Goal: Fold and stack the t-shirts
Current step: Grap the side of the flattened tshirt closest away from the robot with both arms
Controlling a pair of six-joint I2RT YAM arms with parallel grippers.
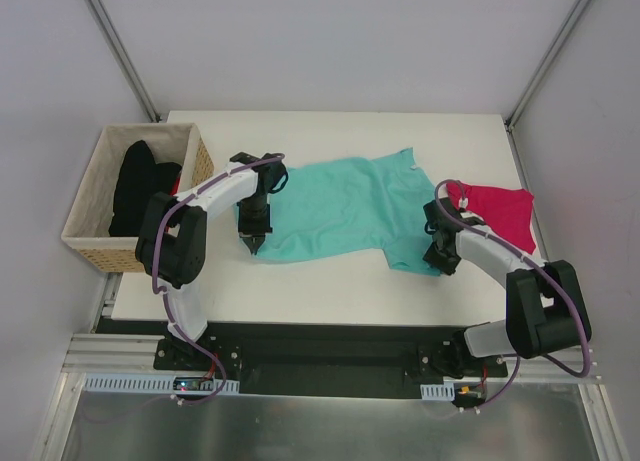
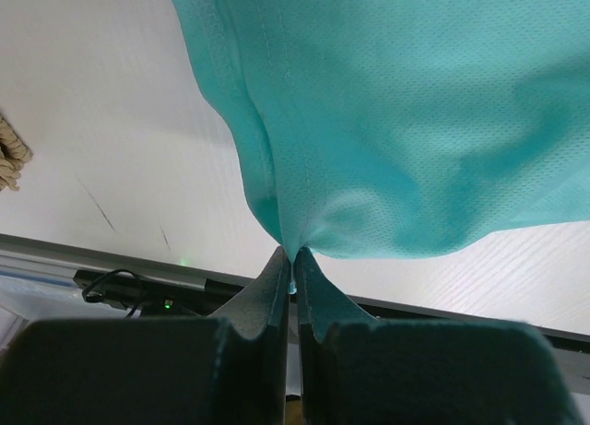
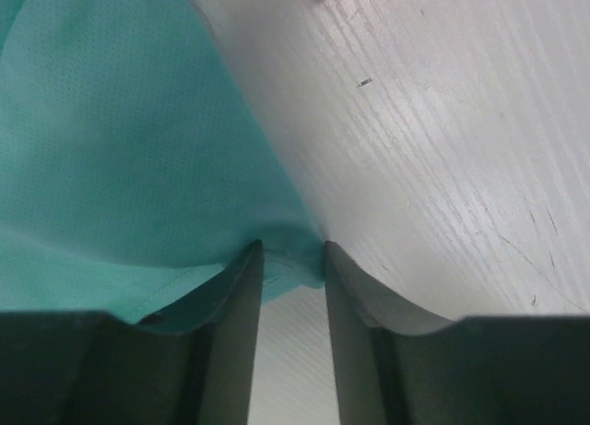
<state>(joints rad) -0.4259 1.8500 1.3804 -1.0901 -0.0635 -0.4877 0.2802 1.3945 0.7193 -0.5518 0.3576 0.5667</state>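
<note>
Table [image 1: 300, 291]: flat white top with a faint grain and a few thin dark scratches
Left arm [image 1: 215, 191]: rises from its base to a black elbow, then a white forearm reaches far and inward; the wrist bends back so the tool points toward the near edge
Left gripper [image 2: 293, 259]: black, jaws pressed together and pinching the near left corner of the teal shirt's hem, with cloth hanging in folds from the pinch
Right arm [image 1: 490, 249]: bent at a black elbow near the right edge, with a white forearm running inward and a purple cable looped along it
Right gripper [image 3: 288, 259]: jaws stand apart with a clear gap; the near right corner of the teal shirt lies between the tips, and bare table shows in the gap below it
Teal shirt [image 1: 345, 206]: soft fine-mesh knit with a stitched hem, spread across the middle of the table between the two tools, slightly rumpled, collar toward the far right
Pink shirt [image 1: 500, 213]: magenta cloth lying flat at the right edge of the table, just beside the teal shirt
Basket [image 1: 85, 246]: tan, woven, square, standing off the table's left side
Black shirts [image 1: 135, 186]: crumpled in a heap inside the basket
</note>
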